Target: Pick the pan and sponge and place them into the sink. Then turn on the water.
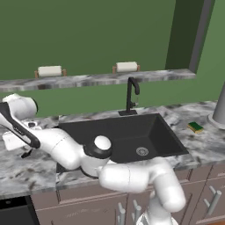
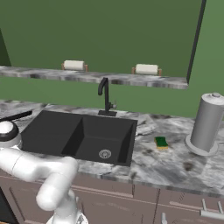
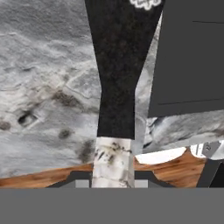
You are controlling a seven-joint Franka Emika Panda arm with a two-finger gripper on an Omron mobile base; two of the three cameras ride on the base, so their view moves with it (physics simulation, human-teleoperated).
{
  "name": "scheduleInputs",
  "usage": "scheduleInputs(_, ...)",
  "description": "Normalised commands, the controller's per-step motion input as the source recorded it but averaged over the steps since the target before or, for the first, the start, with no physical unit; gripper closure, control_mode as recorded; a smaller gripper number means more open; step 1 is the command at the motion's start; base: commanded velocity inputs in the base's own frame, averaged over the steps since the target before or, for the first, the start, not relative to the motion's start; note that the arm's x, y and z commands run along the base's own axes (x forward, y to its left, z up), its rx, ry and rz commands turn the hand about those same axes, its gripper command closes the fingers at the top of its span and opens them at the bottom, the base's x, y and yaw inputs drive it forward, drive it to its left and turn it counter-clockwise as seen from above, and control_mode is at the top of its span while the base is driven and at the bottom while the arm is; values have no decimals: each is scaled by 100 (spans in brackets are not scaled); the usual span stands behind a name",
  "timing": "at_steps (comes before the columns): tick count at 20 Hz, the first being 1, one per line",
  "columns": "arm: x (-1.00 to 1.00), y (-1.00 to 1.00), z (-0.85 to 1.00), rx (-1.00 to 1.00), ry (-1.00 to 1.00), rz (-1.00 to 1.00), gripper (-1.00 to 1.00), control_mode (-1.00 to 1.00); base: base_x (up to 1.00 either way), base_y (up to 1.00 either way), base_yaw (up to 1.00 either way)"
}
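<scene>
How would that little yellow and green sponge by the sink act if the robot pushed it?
The sponge lies flat on the marbled counter, so it would probably slide, not roll or tip. It looks small next to the sink, so it is likely light and easy to shove off line. Being a sponge, it would likely squash somewhat under the hand.

Green wall, marbled grey ctr

A kitchen: black sink with faucet in marbled countertop above cabinets.
</scene>
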Motion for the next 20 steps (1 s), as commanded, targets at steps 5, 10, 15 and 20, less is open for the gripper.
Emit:
scheduleInputs(5,-62,-100,21,3,-7,0,100,-100,0,0,0)
scheduleInputs(10,-69,-100,15,2,-15,0,100,-100,0,0,0)
scheduleInputs(15,-86,-98,29,0,-23,4,100,-100,0,0,0)
scheduleInputs(20,-87,-90,63,0,-20,2,100,-100,0,0,0)
